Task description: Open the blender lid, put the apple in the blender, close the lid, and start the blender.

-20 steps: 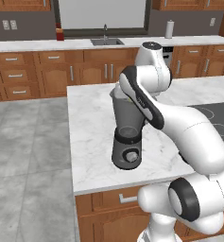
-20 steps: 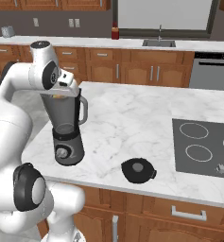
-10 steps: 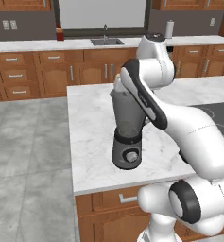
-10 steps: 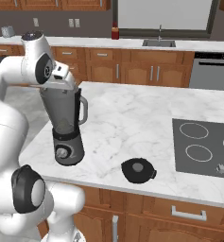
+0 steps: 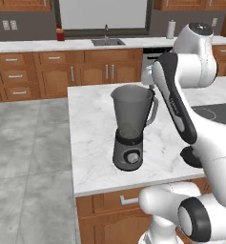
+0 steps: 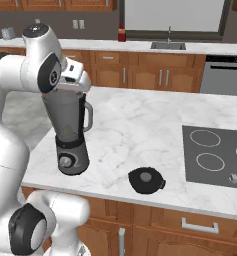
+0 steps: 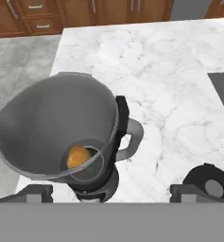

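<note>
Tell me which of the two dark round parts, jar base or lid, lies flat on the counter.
The round dark grey lid lies flat on the white marble counter, beside the dark grey blender base, which stands upright under the jar.

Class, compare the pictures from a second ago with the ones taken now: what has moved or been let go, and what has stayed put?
The gripper has opened and lifted clear above the jar; the apple it released lies at the bottom of the blender. The blender and the blender lid, lying on the counter, stayed where they were.
</note>
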